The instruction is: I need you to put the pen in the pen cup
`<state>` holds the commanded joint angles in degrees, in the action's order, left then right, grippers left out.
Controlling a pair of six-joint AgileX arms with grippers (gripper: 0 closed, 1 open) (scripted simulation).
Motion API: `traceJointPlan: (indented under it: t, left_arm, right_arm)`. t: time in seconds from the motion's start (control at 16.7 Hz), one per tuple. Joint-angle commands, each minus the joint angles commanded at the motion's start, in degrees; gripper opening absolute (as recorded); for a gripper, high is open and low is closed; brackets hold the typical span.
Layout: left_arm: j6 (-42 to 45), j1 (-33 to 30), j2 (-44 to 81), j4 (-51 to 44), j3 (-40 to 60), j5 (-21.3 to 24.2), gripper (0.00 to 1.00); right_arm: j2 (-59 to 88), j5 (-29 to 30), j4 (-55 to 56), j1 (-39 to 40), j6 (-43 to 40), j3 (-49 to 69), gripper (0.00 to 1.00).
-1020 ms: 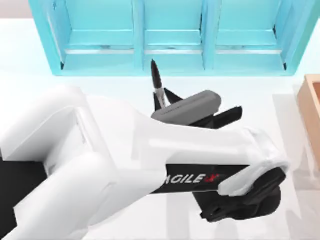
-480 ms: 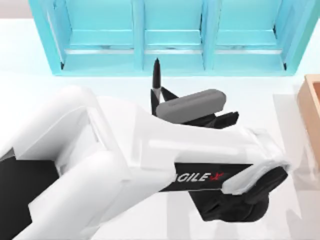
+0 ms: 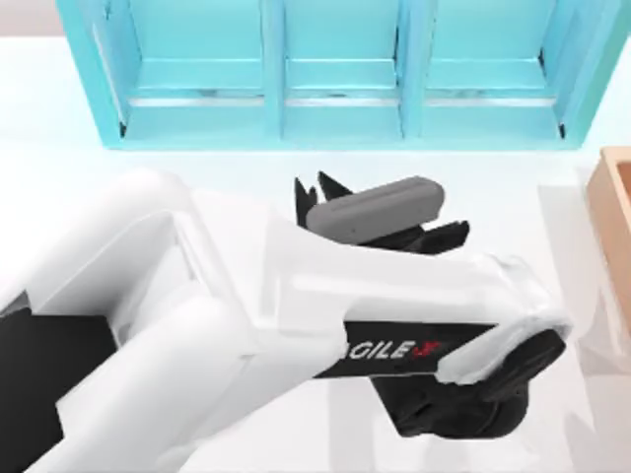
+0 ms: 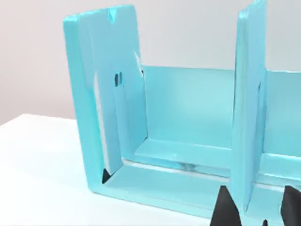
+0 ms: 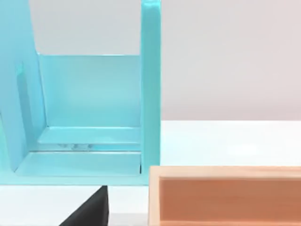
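Note:
My left arm reaches across the middle of the table in the top view. Its gripper [image 3: 315, 189] sits just in front of the turquoise shelf unit. The two black fingertips [image 4: 225, 207] stand apart with the pen's dark tip low between them, so the left gripper [image 4: 258, 209] is open. Only the tip of the pen shows. The pen cup is hidden, as the left arm covers the table below the gripper. In the right wrist view a single dark finger [image 5: 90, 212] of my right gripper shows at the picture's edge.
A large turquoise shelf unit [image 3: 335, 69] with three bays spans the back of the table, close ahead of the left gripper. A light wooden box [image 3: 616, 227] stands at the right edge, and it is also in the right wrist view [image 5: 225, 193].
One second ago the black pen stood upright in the left gripper and rose slightly. Now only the pen's tip is in sight and the left fingers stand apart.

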<state>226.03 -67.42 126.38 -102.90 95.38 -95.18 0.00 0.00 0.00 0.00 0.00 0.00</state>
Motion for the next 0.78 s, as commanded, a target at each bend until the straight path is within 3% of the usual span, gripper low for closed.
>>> traceJointPlan:
  t: [0.42,0.78]
  left_arm:
    - [0.0,0.0,0.0,0.0,0.0,0.0,0.98]
    - [0.0,0.0,0.0,0.0,0.0,0.0,1.0]
  right_arm:
    - [0.0,0.0,0.0,0.0,0.0,0.0,1.0]
    - [0.0,0.0,0.0,0.0,0.0,0.0,1.0]
